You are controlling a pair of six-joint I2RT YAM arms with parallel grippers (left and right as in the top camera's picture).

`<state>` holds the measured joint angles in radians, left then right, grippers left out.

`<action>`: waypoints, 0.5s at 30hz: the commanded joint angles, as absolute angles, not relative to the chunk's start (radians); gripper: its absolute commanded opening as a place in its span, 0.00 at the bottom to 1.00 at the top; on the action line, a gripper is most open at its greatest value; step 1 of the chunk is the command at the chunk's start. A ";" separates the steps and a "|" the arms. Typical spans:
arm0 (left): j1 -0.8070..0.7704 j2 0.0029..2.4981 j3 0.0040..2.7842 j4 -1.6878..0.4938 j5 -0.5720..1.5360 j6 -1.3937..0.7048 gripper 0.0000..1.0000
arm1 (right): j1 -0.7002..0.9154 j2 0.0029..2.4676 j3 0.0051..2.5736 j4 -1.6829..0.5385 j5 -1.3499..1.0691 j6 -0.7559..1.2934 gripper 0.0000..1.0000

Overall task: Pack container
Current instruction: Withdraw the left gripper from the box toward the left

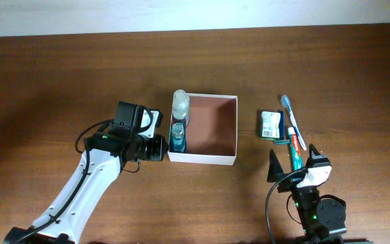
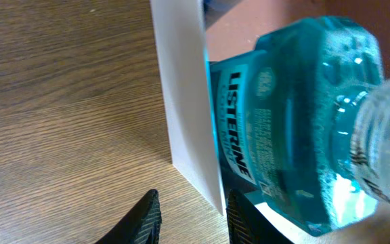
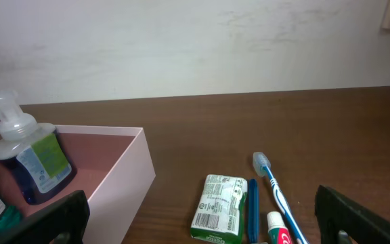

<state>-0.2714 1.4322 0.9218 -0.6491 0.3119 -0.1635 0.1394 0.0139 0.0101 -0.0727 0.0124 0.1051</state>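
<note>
The container (image 1: 229, 129) is a square white-walled box with a reddish-brown floor at the table's middle. Against its left wall stand a clear pump bottle (image 1: 181, 105) and a blue Listerine bottle (image 1: 177, 135). My left gripper (image 1: 164, 149) is at the container's front left corner. In the left wrist view the left gripper (image 2: 193, 218) is open. The thin white wall (image 2: 185, 102) runs between the jaws without being pinched, and the Listerine bottle (image 2: 283, 129) is just beyond. My right gripper (image 1: 293, 163) stands wide open and empty, near the toiletries.
Right of the container lie a green-and-white packet (image 3: 219, 207), a blue stick (image 3: 252, 207), a blue-and-white toothbrush (image 3: 276, 190) and a toothpaste tube (image 3: 279, 230). A pale wall stands behind the table's far edge.
</note>
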 commanded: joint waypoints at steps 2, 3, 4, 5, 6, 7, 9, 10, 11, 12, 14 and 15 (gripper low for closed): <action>-0.266 1.424 0.930 -0.644 0.368 -0.117 0.32 | 0.144 0.004 0.006 -0.080 0.010 0.105 0.98; -0.266 1.424 0.930 -0.644 0.371 -0.118 0.33 | 0.144 0.004 0.006 -0.080 0.010 0.105 0.98; -0.266 1.424 0.930 -0.644 0.371 -0.118 0.33 | 0.144 0.004 0.006 -0.080 0.010 0.105 0.98; -0.266 1.424 0.930 -0.644 0.371 -0.118 0.33 | 0.144 0.004 0.006 -0.080 0.010 0.105 0.98; -0.266 1.424 0.930 -0.645 0.371 -0.118 0.33 | 0.144 0.004 0.006 -0.080 0.010 0.105 0.98; -0.266 1.424 0.930 -0.646 0.371 -0.118 0.33 | 0.144 0.004 0.006 -0.080 0.010 0.105 0.98; -0.266 1.424 0.930 -0.647 0.371 -0.118 0.33 | 0.144 0.004 0.006 -0.080 0.010 0.105 0.98; -0.266 1.424 0.930 -0.647 0.371 -0.118 0.32 | 0.144 0.004 0.006 -0.080 0.010 0.105 0.98; -0.266 1.424 0.930 -0.647 0.371 -0.118 0.32 | 0.144 0.004 0.006 -0.080 0.010 0.105 0.98; -0.266 1.424 0.930 -0.647 0.371 -0.118 0.33 | 0.144 0.004 0.006 -0.080 0.010 0.105 0.98; -0.266 1.424 0.930 -0.647 0.370 -0.118 0.30 | 0.144 0.004 0.006 -0.080 0.010 0.105 0.98; -0.266 1.424 0.930 -0.646 0.369 -0.118 0.22 | 0.144 0.004 0.006 -0.080 0.010 0.105 0.98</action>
<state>-0.2714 1.4322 0.9218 -0.6491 0.3500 -0.1394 0.1394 0.0139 0.0101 -0.0727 0.0120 0.1055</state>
